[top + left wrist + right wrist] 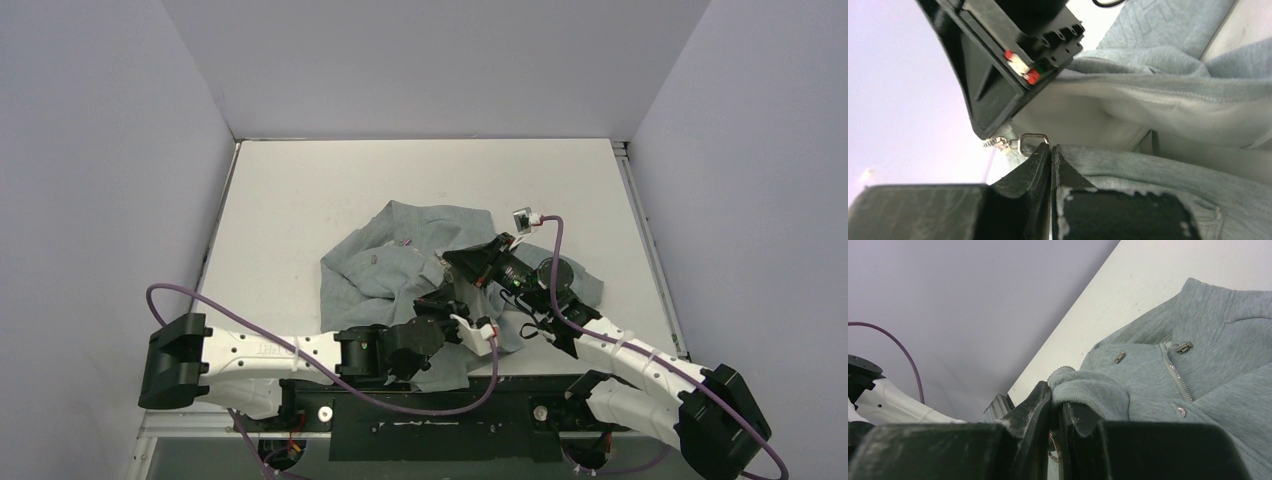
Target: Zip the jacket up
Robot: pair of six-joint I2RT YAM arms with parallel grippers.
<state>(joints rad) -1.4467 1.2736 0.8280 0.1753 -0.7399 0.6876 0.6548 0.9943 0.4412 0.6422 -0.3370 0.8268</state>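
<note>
Left tool [1050, 150]: jaws fully closed, tips touching the metal ring pull [1032, 141] of the zipper. Whether the ring is pinched cannot be determined. The jacket [390, 255] lies crumpled on the table [300, 190], midway between the left and right edges and reaching the near edge. Right tool [1055, 396]: jaws clenched on a folded edge of jacket fabric, just beside the left tool.
</note>
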